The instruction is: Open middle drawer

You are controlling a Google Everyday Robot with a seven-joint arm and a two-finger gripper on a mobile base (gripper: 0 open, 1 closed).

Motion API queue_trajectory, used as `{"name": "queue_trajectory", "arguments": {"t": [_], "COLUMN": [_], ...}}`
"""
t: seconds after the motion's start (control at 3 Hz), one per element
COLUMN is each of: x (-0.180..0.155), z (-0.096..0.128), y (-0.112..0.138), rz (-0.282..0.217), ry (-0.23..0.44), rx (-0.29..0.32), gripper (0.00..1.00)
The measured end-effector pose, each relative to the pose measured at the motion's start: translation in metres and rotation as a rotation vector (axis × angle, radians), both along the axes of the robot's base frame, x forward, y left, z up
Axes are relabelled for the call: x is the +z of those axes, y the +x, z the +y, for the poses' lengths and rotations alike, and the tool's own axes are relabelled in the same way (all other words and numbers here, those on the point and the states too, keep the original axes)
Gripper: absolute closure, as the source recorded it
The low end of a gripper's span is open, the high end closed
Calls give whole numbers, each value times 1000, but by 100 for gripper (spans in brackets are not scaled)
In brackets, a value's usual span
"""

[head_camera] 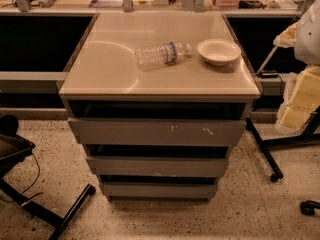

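Note:
The middle drawer (156, 166) is a wide, shallow grey front without a handle, with small pale chips on its lower edge. It sits in the grey cabinet between the taller top front (125, 132), which has white scratch marks, and the shortest bottom front (159, 189). A dark gap shows above each front, and none shows its interior. My gripper (301, 96) shows as pale cream parts at the right edge, below my white arm (311, 31). It is well to the right of the drawers and touches none of them.
On the beige cabinet top (100, 59) lie a clear plastic bottle (161, 53) on its side and a white bowl (218, 51). A black wheeled stand (265, 151) is on the floor at the right, and a black chair base (45, 209) at the lower left.

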State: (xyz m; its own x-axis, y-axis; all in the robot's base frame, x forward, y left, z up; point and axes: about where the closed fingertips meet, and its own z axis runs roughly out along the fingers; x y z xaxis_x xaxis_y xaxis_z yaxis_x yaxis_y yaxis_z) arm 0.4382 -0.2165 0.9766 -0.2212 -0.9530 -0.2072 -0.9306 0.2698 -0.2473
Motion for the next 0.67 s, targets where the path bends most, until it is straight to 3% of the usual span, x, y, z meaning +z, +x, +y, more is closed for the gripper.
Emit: {"name": "queue_trajectory", "arguments": {"t": [0.33, 0.67], "x": [0, -23], "z": [0, -2], "y": [0, -6], "rz": [0, 8], "ry": [0, 19], "rx": [0, -4], "gripper": [0, 0]}}
